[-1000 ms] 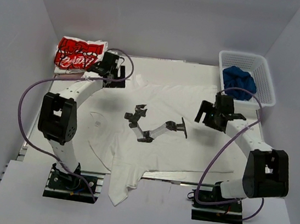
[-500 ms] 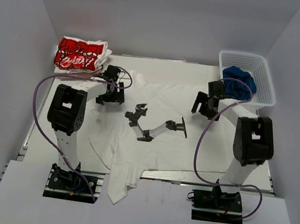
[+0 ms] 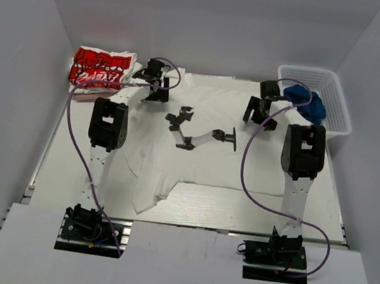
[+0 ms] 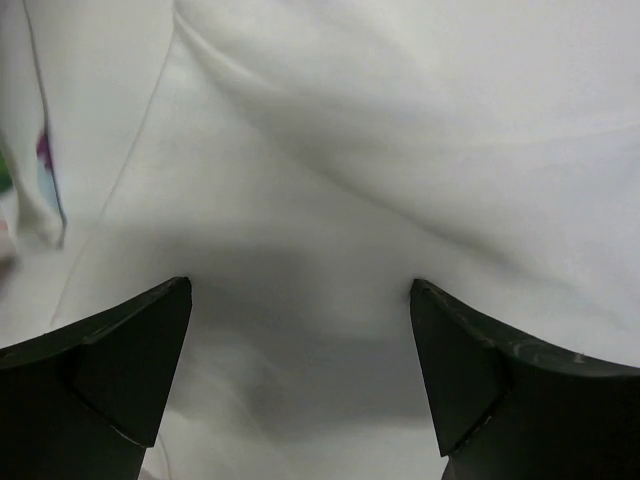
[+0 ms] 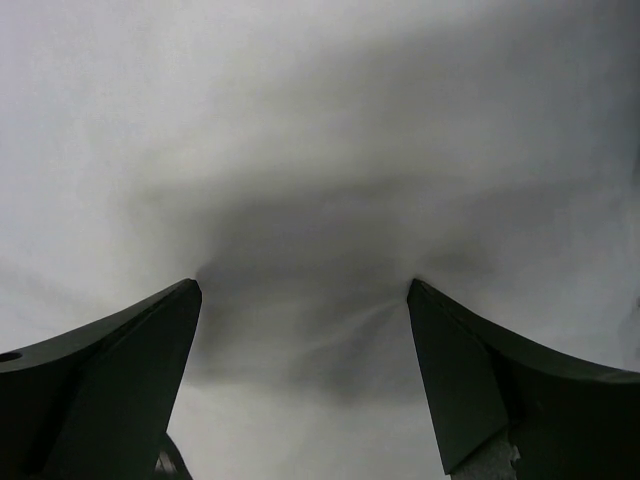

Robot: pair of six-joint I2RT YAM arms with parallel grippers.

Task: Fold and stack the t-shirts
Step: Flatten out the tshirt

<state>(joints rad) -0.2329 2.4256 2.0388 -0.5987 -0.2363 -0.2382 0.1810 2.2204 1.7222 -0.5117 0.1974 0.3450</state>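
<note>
Saw from above the printed white shirt [image 3: 208,165] spread flat across the middle of the table [image 3: 209,206], with one narrow part reaching toward the near edge. Found the other printed shirt [image 3: 100,68], red and black on white, folded at the far left corner, near the spread one. Noticed also a white basket [image 3: 339,113] at the far right with a blue cloth [image 3: 306,101] in it, and a black and grey robot-arm design printed on the spread shirt. Located the left pincer [image 3: 157,82] over the far left edge of the spread shirt, close to the folded one, and the right pincer [image 3: 259,109] over the far right edge, beside the basket. Could not judge the jaws from that height.

Learned more from the wrist views. Found both pincers wide, the dark fingers [image 4: 110,380] far apart, with only white cloth between and below them and nothing gripped. Could not tell whether the tips touched the cloth. Caught at the left border of the left wrist view a thin coloured strip [image 4: 45,165], too blurred to name. Got from the right wrist view only plain cloth under shadow.
</note>
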